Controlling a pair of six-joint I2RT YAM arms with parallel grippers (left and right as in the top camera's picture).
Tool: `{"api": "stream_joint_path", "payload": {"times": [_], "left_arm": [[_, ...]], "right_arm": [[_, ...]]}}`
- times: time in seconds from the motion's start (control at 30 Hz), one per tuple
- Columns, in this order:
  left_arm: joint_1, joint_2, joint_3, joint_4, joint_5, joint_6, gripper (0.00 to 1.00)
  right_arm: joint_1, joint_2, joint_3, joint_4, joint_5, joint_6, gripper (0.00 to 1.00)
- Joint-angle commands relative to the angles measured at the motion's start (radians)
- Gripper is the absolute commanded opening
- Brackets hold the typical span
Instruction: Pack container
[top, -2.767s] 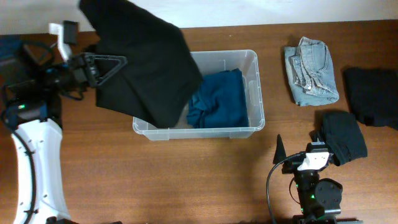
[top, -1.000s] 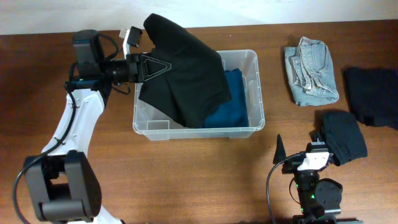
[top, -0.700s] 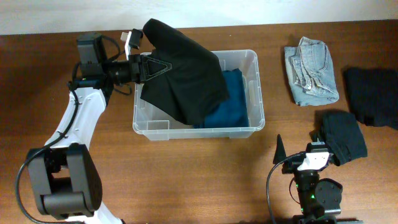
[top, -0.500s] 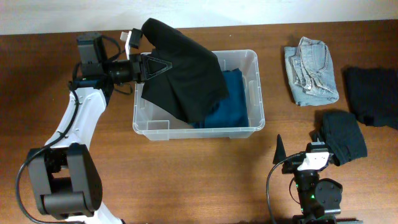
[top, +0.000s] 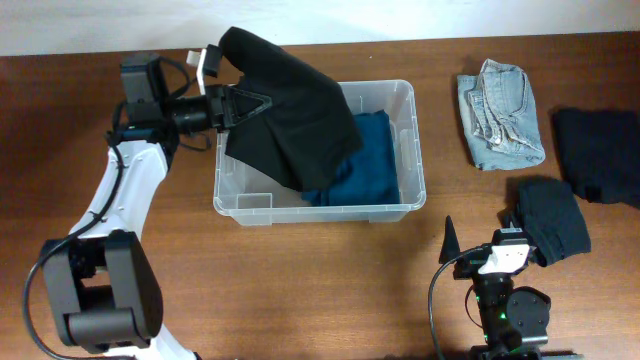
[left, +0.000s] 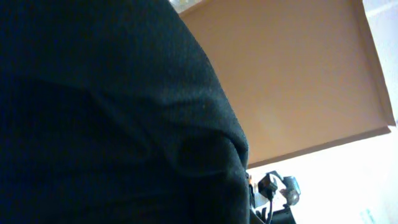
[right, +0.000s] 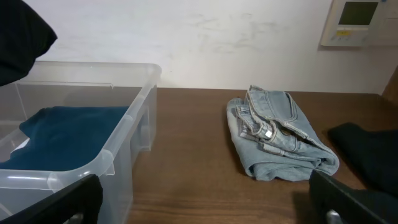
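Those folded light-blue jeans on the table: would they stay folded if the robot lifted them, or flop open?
Probably flop: the black garment held over the container hangs limp, and the jeans are cloth too. Their denim looks thick, so likely heavier and somewhat stiffer. Lifted by one layer, the fold would probably open.

The clear container (right: 127, 152) stands at left on the brown surface (right: 186, 171), a blue garment (right: 68, 134) inside and black cloth (right: 22, 37) above its left end. Folded jeans (right: 277, 134) lie apart at right. The gripper (right: 211, 208) gapes wide.

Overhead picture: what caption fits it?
Left gripper holds a black garment over the clear container, where a blue garment lies.
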Motion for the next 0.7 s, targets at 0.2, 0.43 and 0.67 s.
{"api": "stream_joint_path", "payload": {"times": [0.2, 0.43, 0.67], "left_arm": [[0.021, -0.013, 0.023, -0.013, 0.072, 0.039, 0.10], [0.021, -0.013, 0.023, -0.013, 0.076, 0.039, 0.13], [0.021, -0.013, 0.023, 0.001, 0.126, 0.040, 0.13]], "right_arm": [[0.006, -0.008, -0.005, -0.006, -0.002, 0.000, 0.98], [0.006, -0.008, -0.005, -0.006, -0.002, 0.000, 0.98], [0.006, -0.008, -0.005, -0.006, -0.002, 0.000, 0.98]]}}
